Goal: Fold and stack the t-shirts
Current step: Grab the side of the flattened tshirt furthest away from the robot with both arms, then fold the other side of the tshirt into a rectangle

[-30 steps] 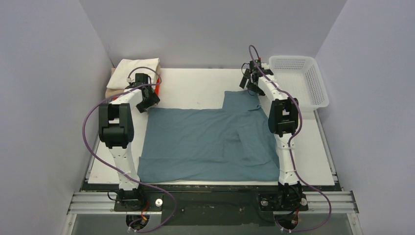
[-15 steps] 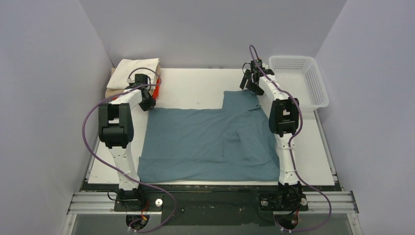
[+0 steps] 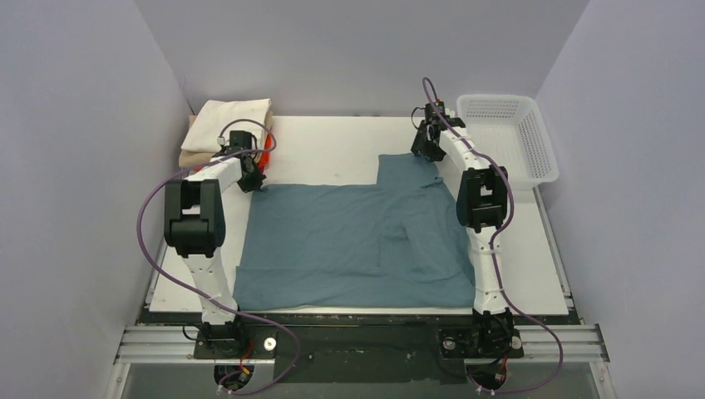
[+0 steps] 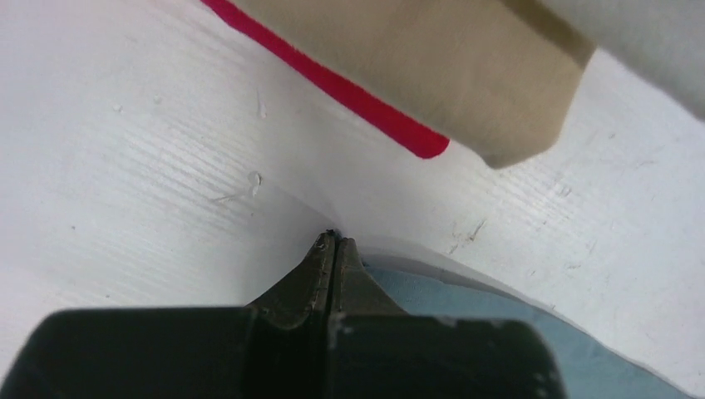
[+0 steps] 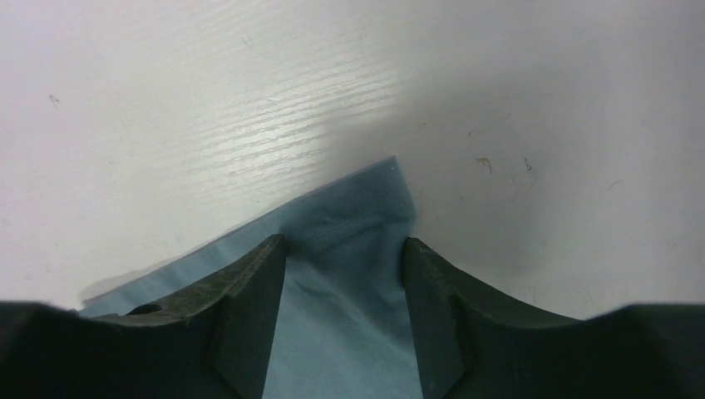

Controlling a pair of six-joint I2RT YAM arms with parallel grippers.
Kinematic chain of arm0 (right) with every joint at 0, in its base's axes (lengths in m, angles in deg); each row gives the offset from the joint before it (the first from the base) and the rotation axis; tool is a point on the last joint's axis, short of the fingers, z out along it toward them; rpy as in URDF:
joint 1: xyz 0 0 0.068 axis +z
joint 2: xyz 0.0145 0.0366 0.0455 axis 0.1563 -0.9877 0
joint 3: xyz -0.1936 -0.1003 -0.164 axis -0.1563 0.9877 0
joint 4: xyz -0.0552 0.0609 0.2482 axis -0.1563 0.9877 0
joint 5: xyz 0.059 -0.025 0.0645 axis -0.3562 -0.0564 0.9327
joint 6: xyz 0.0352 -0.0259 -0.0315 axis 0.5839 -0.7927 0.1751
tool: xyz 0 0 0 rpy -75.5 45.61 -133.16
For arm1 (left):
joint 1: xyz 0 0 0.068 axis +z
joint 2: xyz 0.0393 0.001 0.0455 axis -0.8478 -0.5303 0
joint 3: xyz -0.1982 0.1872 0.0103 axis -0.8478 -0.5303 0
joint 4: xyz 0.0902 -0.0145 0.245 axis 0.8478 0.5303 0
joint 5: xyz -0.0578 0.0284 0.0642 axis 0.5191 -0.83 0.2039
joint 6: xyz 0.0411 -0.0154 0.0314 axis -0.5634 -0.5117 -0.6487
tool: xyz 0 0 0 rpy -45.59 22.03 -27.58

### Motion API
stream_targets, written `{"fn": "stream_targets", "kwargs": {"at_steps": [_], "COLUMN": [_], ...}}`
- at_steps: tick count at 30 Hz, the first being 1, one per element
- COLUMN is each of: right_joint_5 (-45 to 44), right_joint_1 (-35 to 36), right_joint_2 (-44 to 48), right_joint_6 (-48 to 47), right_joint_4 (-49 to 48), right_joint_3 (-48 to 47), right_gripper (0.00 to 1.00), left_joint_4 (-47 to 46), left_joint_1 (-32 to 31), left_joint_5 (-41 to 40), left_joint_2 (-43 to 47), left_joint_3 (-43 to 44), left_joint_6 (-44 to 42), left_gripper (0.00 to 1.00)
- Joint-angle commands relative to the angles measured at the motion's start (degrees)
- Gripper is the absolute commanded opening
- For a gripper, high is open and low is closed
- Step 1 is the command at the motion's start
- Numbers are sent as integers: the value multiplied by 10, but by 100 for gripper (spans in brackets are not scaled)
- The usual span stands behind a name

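While the large dusty teal-blue cotton t-shirt [image 3: 357,241] lies spread flat on the white table [image 3: 332,141], the left gripper [image 4: 334,243] sits fully closed at its far-left corner, near the folded cream, tan and red stack [image 3: 226,120]. The right gripper [image 5: 342,243] straddles the far-right corner, jaws apart with cloth between them.

A robotics lab test cell: plain pale walls [image 3: 75,166] box in a white desk [image 3: 332,150], two small robot arms [image 3: 199,224] [image 3: 482,199] are bolted to an aluminium rail [image 3: 565,342] at its near edge, and purple cables [image 3: 140,229] loop loosely off them.
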Motion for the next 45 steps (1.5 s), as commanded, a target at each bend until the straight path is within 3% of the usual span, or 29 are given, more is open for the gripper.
{"fn": "stream_targets", "kwargs": {"at_steps": [1, 10, 12, 15, 16, 27, 39, 45], "right_joint_5": [-19, -47, -41, -41, -47, -93, -75, -82], "right_joint_1": [10, 26, 28, 32, 33, 39, 63, 87], "right_joint_2": [-8, -27, -27, -26, -25, 70, 279, 397], "right_joint_6": [1, 5, 5, 1, -1, -71, -98, -96], "right_joint_4": [72, 127, 130, 128, 127, 30, -75, -89], "right_joint_3": [-3, -32, -28, -26, -28, -1, 296, 444], "right_gripper": [43, 29, 23, 1, 0, 0, 0, 0], "left_joint_4": [-18, -17, -16, -18, -19, -17, -6, 48], "left_joint_1": [-12, -16, -16, -16, -16, -23, -47, -82], "left_joint_5": [3, -7, -5, -2, -1, 5, -34, -116], "left_joint_2": [44, 61, 63, 68, 70, 111, 206, 287], "left_joint_3": [-10, -22, -24, -30, -32, -44, -135, -199], "left_joint_6": [-26, -34, -35, -37, -38, -49, -2, 69], "left_gripper": [0, 0, 0, 0, 0, 0, 0, 0]}}
